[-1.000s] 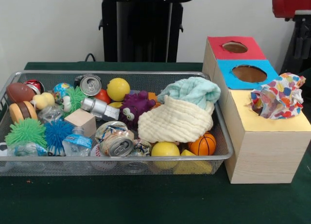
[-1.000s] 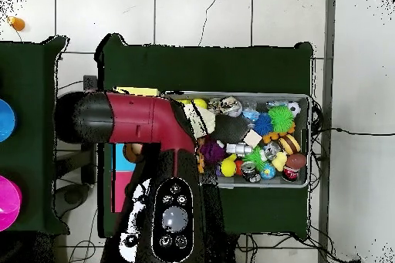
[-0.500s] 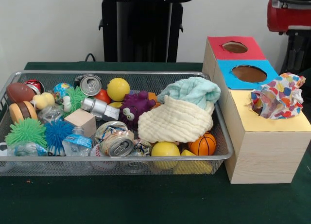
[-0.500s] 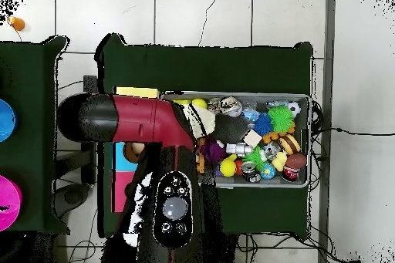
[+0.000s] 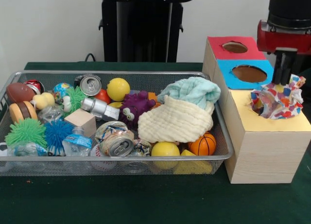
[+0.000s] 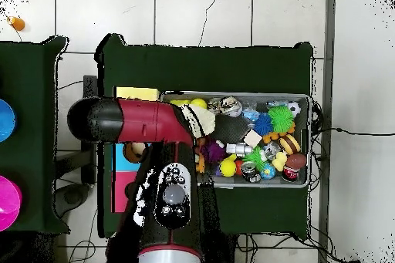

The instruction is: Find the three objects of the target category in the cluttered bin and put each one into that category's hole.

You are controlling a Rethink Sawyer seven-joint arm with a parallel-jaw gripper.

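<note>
Gripper: the gripper [image 5: 283, 72] comes down at the right edge of the front view, just above the colourful cloth [image 5: 278, 96]. It is clenched; its dark fingers show pressed together under the red arm [image 6: 146, 121].
Task thing: the colourful cloth sits bunched on the yellow top [image 5: 272, 123] at the near end of the wooden box [image 5: 260, 151], apparently over that section's hole, which cannot be seen. Most of the cloth stands above the surface, so it looks only partly in.
Other cloths: a cream cloth [image 5: 176, 121] and a mint cloth [image 5: 190, 90] lie piled together at the right end of the wire bin [image 5: 221, 136], on top of the clutter.
Other holes: the blue top [image 5: 249, 73] and the red top [image 5: 235, 46] each show an open round hole, both empty as far as can be seen.
Risk: a push that lands off-centre could fold the cloth over the rim rather than through it, or drag it off the right edge of the box.
Risk, second: fabric may catch on the gripper and lift back out when the arm rises.
Hidden: in the overhead view the arm covers part of the box, and the colourful cloth does not show there. The bin's lower layers are buried under balls and cans.
</note>
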